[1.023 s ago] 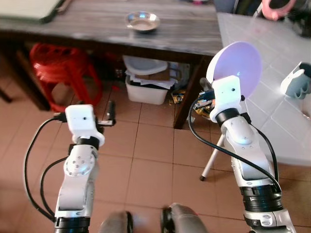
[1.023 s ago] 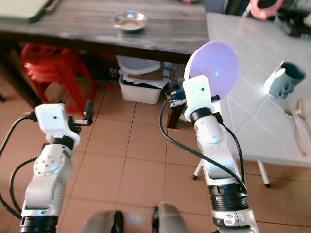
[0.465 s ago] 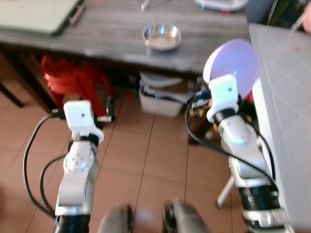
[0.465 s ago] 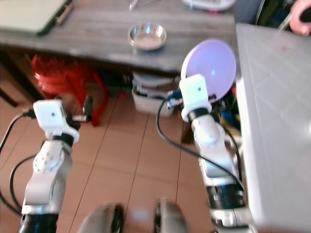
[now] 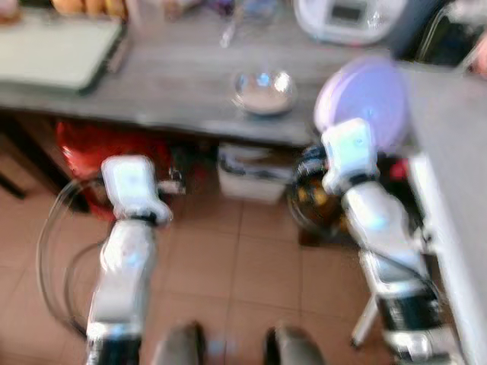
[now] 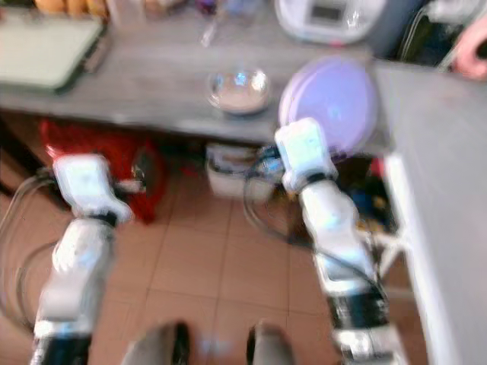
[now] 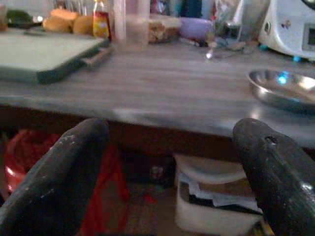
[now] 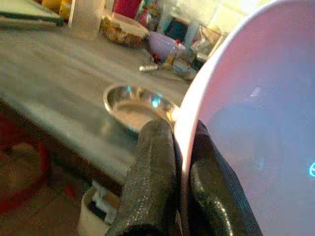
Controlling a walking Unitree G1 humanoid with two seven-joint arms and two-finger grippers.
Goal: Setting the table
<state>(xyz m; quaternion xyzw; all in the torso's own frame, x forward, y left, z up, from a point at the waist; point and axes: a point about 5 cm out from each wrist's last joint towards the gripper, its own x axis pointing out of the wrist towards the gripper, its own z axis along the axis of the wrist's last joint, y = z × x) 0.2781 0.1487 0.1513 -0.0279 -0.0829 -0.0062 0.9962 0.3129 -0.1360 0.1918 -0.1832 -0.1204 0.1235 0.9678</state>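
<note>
Terracotta floor tiles (image 5: pixel 251 258) fill the lower half of the blurred head views, and a long grey wooden table (image 5: pixel 175 84) runs across the upper part of the frame. On it sits a round steel bowl (image 5: pixel 263 90) near the upper centre, with a flat green tray (image 5: pixel 57 53) at the upper left and a white appliance (image 5: pixel 346 17) at the top right. Under the table, red plastic stools (image 5: pixel 91 152) show at the left and a white bin (image 5: pixel 251 171) near the centre. A pale white table (image 6: pixel 441 190) runs down the right edge of the frame.

The right gripper (image 8: pixel 179 172) is raised in front of the wooden table's near edge, right of centre in the frame. Its two black fingers (image 8: pixel 152 177) are pinched tight on the rim of a lilac bowl (image 5: pixel 364 95), which stands on edge above the wrist, just right of the steel bowl. In the right wrist view the lilac bowl's inside fills the side next to the fingers, the steel bowl lying beyond on the tabletop.

The left gripper (image 7: pixel 172 167) hangs in the air at the left of the frame, before the table edge. Its fingers (image 7: pixel 59 182) are spread wide apart and hold nothing
</note>
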